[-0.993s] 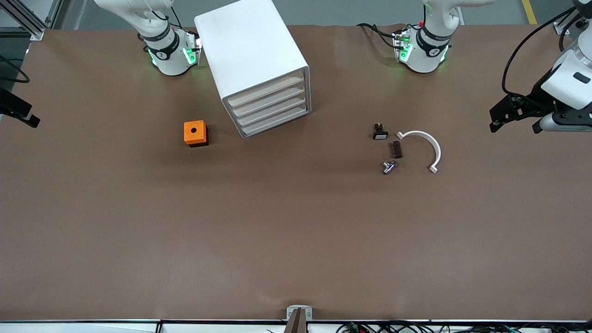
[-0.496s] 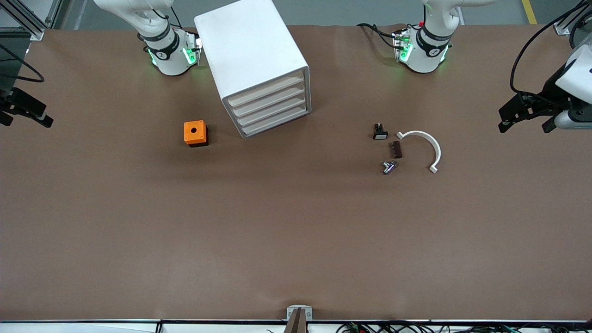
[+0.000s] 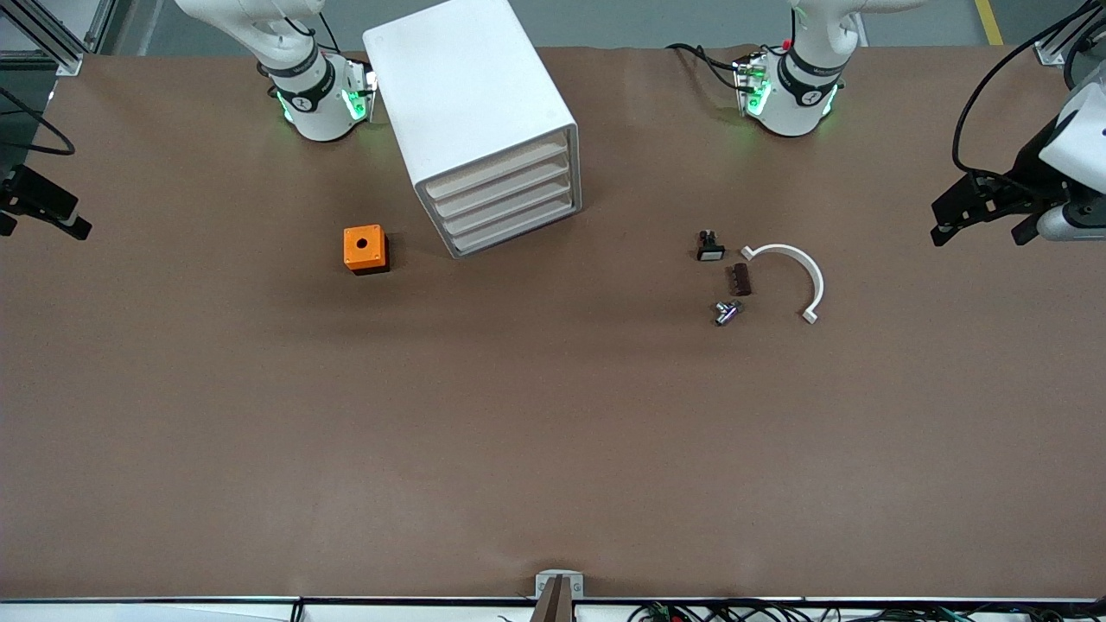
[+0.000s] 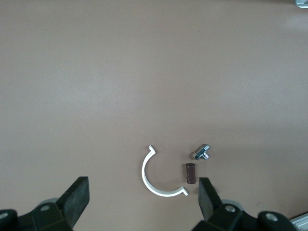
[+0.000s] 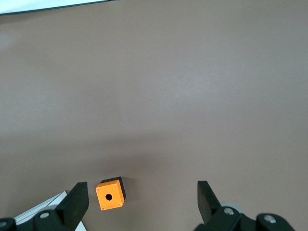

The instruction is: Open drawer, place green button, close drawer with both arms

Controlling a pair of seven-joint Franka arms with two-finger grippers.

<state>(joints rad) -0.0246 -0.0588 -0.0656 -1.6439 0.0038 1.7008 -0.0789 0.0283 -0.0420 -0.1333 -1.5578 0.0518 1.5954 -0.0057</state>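
The white cabinet (image 3: pixel 471 104) stands near the robots' bases with its four beige-fronted drawers (image 3: pixel 504 203) all shut. The tiny button (image 3: pixel 727 312) lies on its side on the table, toward the left arm's end; it also shows in the left wrist view (image 4: pixel 202 153). My left gripper (image 3: pixel 979 233) is open and empty, up in the air over the left arm's end of the table; its wrist view (image 4: pixel 142 197) looks down on the small parts. My right gripper (image 3: pixel 39 227) is open and empty over the right arm's end (image 5: pixel 139 197).
An orange cube (image 3: pixel 365 249) with a round hole sits beside the cabinet, also in the right wrist view (image 5: pixel 110 194). Near the button lie a small black part with a white face (image 3: pixel 709 249), a brown piece (image 3: pixel 740 279) and a white C-shaped ring (image 3: pixel 799 266).
The left gripper has drifted toward its end of the table. The right gripper came slightly inward, then eased back. Nothing on the table moved.
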